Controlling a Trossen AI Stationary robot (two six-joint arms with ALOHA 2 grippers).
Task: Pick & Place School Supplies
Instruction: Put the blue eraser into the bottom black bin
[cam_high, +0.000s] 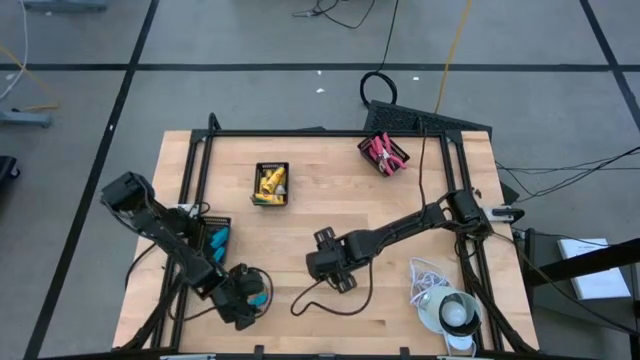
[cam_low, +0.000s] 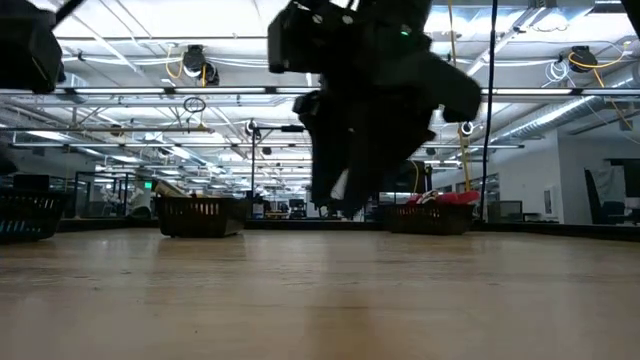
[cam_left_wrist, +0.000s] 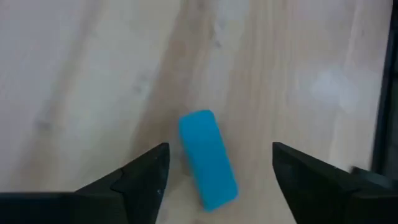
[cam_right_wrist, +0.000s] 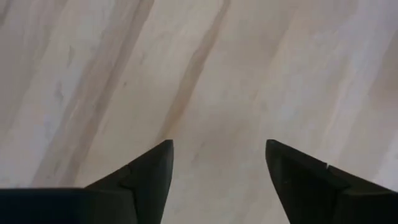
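Observation:
A light-blue oblong piece (cam_left_wrist: 208, 158) lies flat on the wood near the table's near-left corner (cam_high: 259, 296). My left gripper (cam_left_wrist: 221, 150) (cam_high: 246, 298) is open above it, pointing down, one finger on either side and both clear of it. More light-blue pieces (cam_high: 218, 239) sit in a black tray (cam_high: 208, 226) by the left arm. Yellow pieces (cam_high: 271, 181) fill a black tray at the table's middle far part. Red-handled scissors (cam_high: 384, 152) lie in a black tray toward the far right. My right gripper (cam_right_wrist: 217, 148) (cam_high: 330, 265) is open over bare wood at the table's middle.
A white cord with a round grey-white object (cam_high: 447, 307) lies at the near-right corner. A dark cable (cam_high: 330, 300) of the right arm's own loops beside the right gripper. In the low view the right gripper (cam_low: 370, 120) hangs above the wood, with trays (cam_low: 200, 215) (cam_low: 432, 216) behind.

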